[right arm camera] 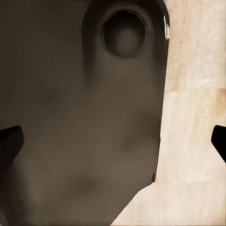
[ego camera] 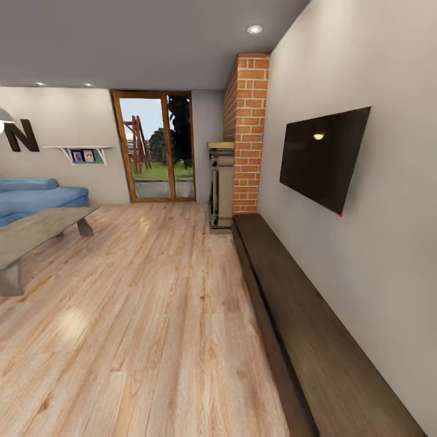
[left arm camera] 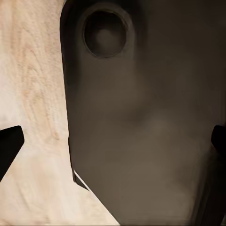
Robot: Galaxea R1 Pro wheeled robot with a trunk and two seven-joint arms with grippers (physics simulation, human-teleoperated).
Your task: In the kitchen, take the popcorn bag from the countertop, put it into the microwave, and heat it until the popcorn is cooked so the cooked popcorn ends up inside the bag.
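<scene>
The popcorn bag, the countertop and the microwave are out of view; I am in a living room. In the left wrist view my left gripper (left arm camera: 114,143) points down at the wooden floor (left arm camera: 33,94) and a dark part of my own body (left arm camera: 141,141). Its two black fingertips (left arm camera: 9,146) stand far apart, open, with nothing between them. In the right wrist view my right gripper (right arm camera: 114,141) hangs the same way over my dark body (right arm camera: 80,132) and the floor (right arm camera: 193,117). It is open and empty too.
A long dark low bench (ego camera: 303,315) runs along the right wall under a wall-mounted TV (ego camera: 325,158). A brick pillar (ego camera: 246,133) and a glass door (ego camera: 158,145) stand ahead. A low wooden table (ego camera: 36,233) and a blue sofa (ego camera: 36,194) are at the left. Wooden floor (ego camera: 152,315) lies between.
</scene>
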